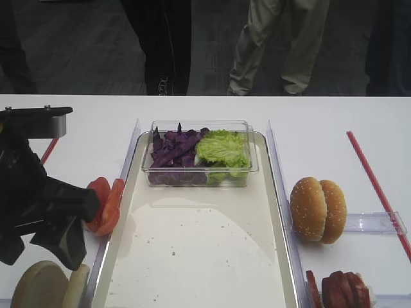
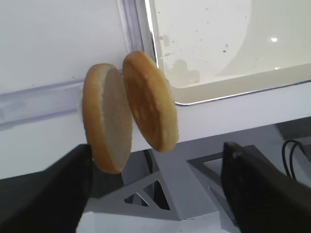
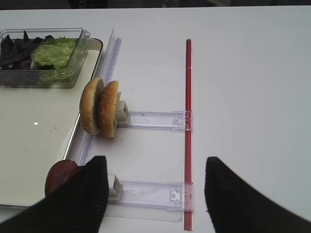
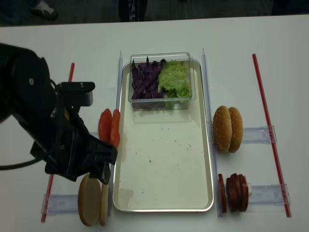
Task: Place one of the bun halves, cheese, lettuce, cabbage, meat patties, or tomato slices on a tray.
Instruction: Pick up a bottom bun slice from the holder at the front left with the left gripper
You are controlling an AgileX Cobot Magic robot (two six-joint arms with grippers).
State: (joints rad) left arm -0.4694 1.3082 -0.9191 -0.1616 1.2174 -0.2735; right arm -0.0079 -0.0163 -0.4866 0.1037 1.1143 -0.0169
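Two bun halves [image 2: 107, 116] stand on edge left of the tray's [image 4: 164, 193] near corner, also seen from above [image 4: 91, 200]. My left gripper [image 2: 153, 194] hovers open just over them, one finger to either side, touching neither. Tomato slices [image 4: 109, 126] stand by the tray's left rim. A clear tub holds purple cabbage [image 4: 144, 79] and lettuce [image 4: 175, 79] at the tray's far end. Meat patties [image 4: 234, 192] stand off the tray's right side. My right gripper [image 3: 155, 194] is open and empty beside a patty [image 3: 60, 174]. No cheese shows.
Two sesame buns [image 4: 228, 129] stand on edge right of the tray in a clear holder [image 3: 155, 120]. Red strips [image 4: 270, 130] run along both outer sides of the table. Clear dividers flank the tray. People stand behind the far table edge.
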